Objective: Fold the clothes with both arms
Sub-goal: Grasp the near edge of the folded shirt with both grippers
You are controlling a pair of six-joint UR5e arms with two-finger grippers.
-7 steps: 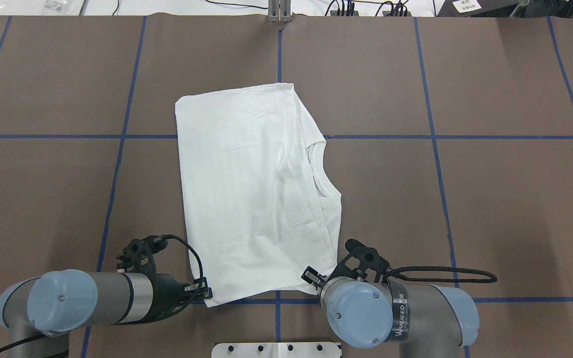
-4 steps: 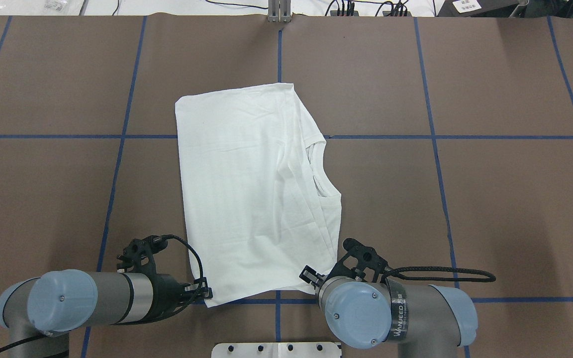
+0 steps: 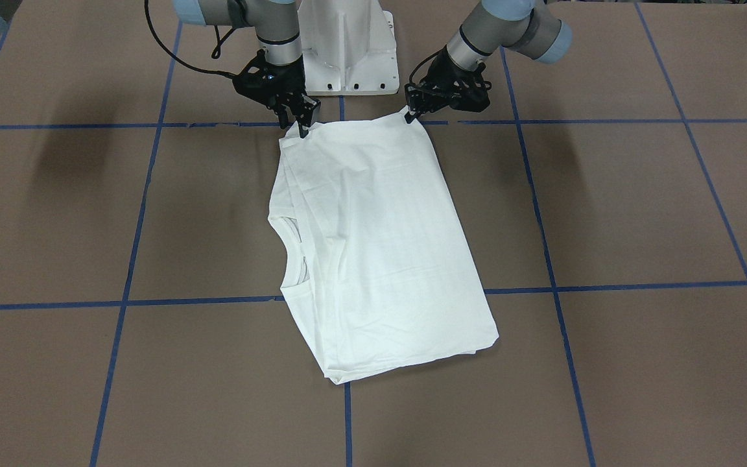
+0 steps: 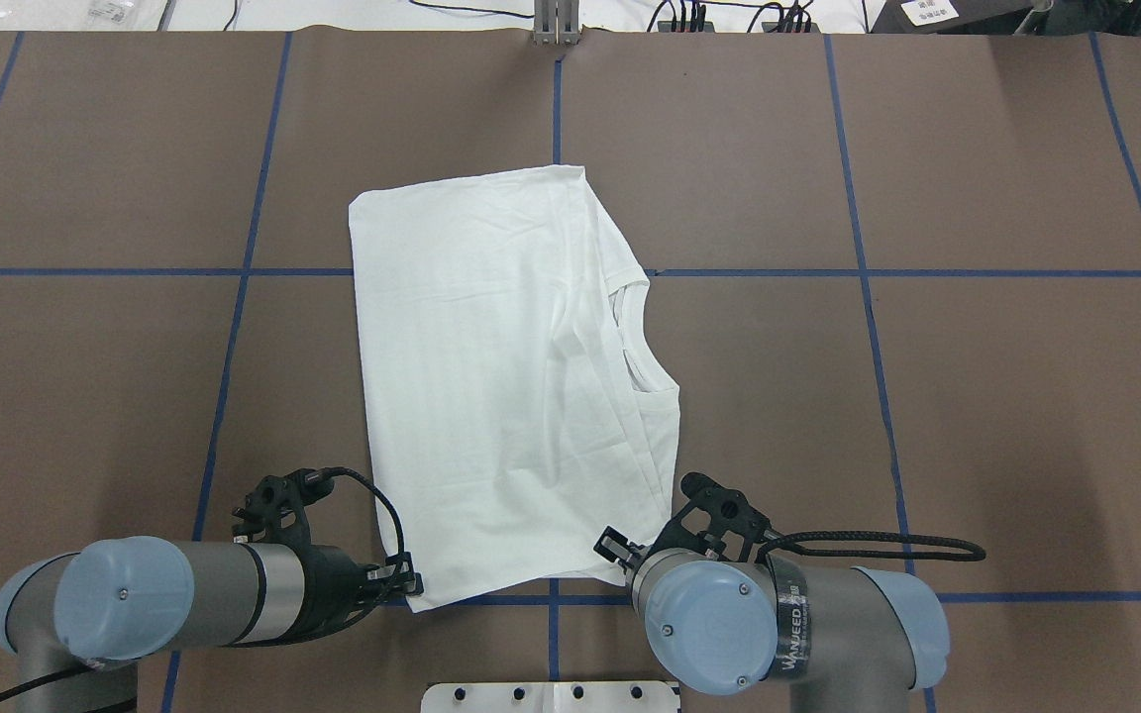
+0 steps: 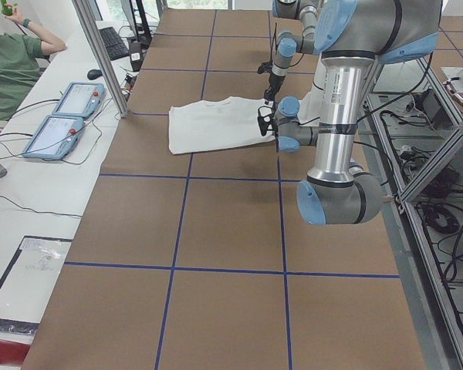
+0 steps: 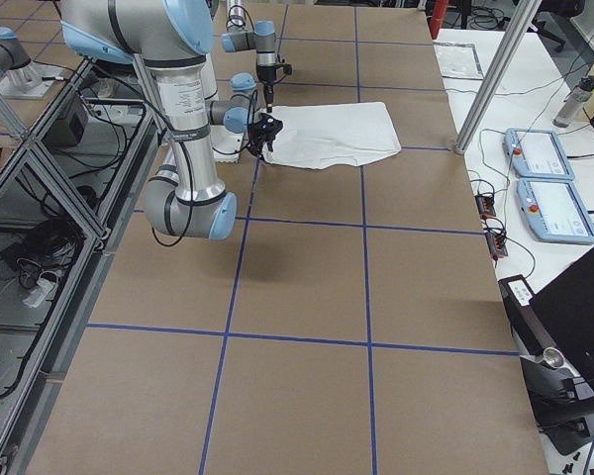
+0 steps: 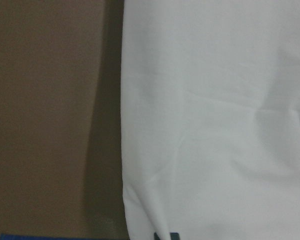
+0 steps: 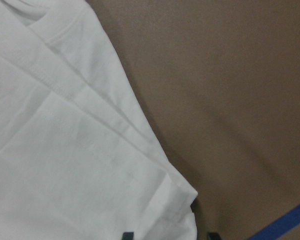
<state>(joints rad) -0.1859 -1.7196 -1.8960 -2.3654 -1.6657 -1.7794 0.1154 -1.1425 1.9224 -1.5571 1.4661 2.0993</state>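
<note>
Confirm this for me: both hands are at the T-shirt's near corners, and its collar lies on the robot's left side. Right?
Not quite. The collar lies on the robot's right side, as the overhead exterior view shows. The rest holds: the left hand and the right hand are at the near corners of the T-shirt.

The left arm and right arm reach forward and low, wrists tipped down. The left gripper has its fingers pinched together; the right gripper has its fingers spread apart.
</note>
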